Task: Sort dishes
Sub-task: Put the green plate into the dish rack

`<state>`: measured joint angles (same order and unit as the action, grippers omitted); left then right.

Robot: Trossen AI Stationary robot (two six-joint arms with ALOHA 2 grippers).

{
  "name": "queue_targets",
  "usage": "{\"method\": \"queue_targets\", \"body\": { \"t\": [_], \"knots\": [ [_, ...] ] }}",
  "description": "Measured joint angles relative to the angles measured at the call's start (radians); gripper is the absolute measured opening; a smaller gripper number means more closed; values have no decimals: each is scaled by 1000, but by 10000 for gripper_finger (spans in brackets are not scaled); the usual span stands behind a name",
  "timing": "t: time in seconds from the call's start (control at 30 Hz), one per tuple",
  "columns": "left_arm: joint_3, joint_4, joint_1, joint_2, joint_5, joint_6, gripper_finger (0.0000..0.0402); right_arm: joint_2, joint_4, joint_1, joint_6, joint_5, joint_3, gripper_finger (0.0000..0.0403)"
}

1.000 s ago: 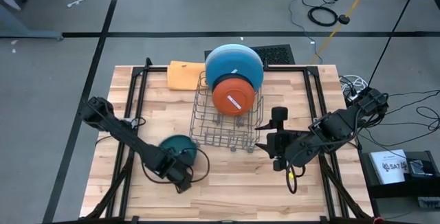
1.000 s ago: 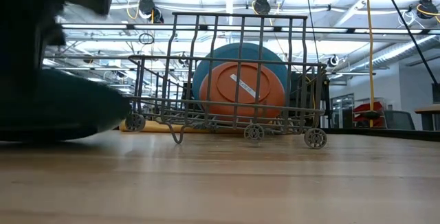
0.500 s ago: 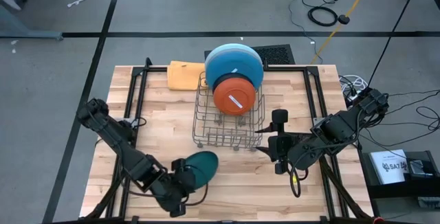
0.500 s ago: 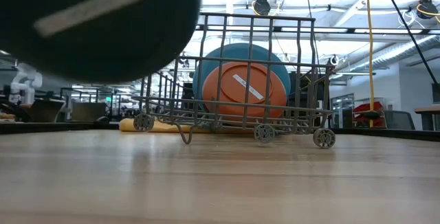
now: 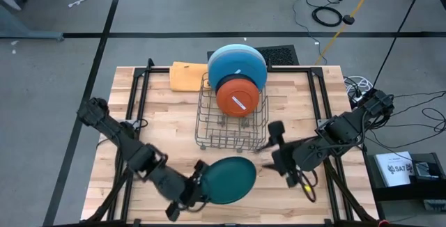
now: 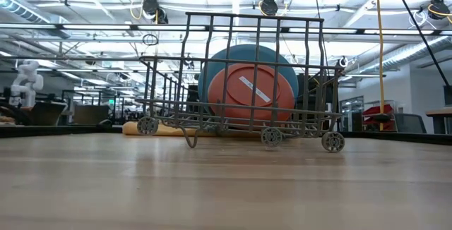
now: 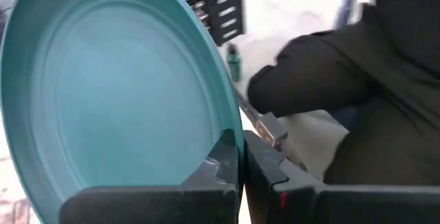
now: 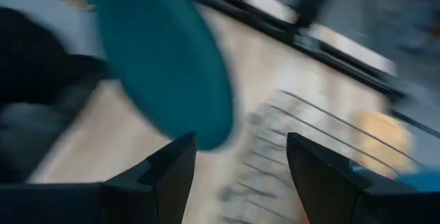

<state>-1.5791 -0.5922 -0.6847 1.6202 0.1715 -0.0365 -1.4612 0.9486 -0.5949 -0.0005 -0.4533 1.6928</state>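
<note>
My left gripper is shut on a dark teal plate, held above the table's near middle; the plate fills the left wrist view. My right gripper is open and empty just right of the plate, which shows ahead of its fingers. An orange plate stands on edge in the wire rack, leaning against larger blue plates behind it. No grey or black plate shows. My left gripper pinches the teal plate's rim between its two fingers, one on the plate's hollow face and one on its back. The fingers come from the table's left. The plate is lifted clear of the table, its face tilted upward.
A folded orange-yellow cloth lies at the table's far side, left of the rack. The rack stands in the table's middle, on small wheels. Black frame rails run along both sides of the table. Bare wood lies at the near right.
My left gripper has carried the teal plate up and toward the table's right and near edge, out of the low view. The plate now shows more of its broad face from above. My right gripper has tipped slightly toward the plate.
</note>
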Motion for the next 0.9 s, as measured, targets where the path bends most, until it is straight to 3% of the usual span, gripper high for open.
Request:
{"method": "queue_targets", "body": {
  "t": [0.13,0.33,0.47,0.77,0.9],
  "knots": [
    [-1,2,85,-31,-181,-88,1,0,-41,-6,-43,169,0,222],
    [-1,9,205,-45,-323,-137,1,0,-30,-1,-38,175,0,222],
    [-1,10,264,-45,-411,-139,1,0,-32,0,-39,275,0,222],
    [-1,64,318,-45,-494,-193,1,-36,-44,15,-17,299,0,215],
    [-1,63,326,-45,-494,-212,1,-65,-53,25,-68,302,0,169]
  ]
}}
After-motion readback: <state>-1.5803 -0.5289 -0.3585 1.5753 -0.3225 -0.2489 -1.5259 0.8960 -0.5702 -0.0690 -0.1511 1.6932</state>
